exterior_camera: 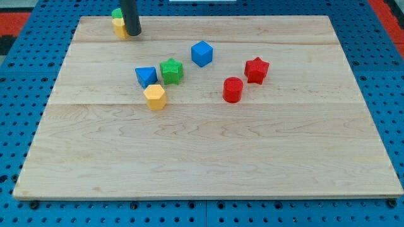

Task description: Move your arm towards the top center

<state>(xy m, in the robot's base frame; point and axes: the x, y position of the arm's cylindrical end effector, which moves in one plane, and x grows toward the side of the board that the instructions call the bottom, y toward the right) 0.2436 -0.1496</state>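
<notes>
My tip rests on the wooden board near its top left corner. Just left of the rod, partly hidden by it, sit a yellow block and a green block above it. A blue cube lies near the top middle. A green star block, a blue block and a yellow hexagonal block cluster left of centre. A red star block and a red cylinder lie right of centre.
The board lies on a blue pegboard surface that shows on all sides. A red area shows at the view's top left and top right corners.
</notes>
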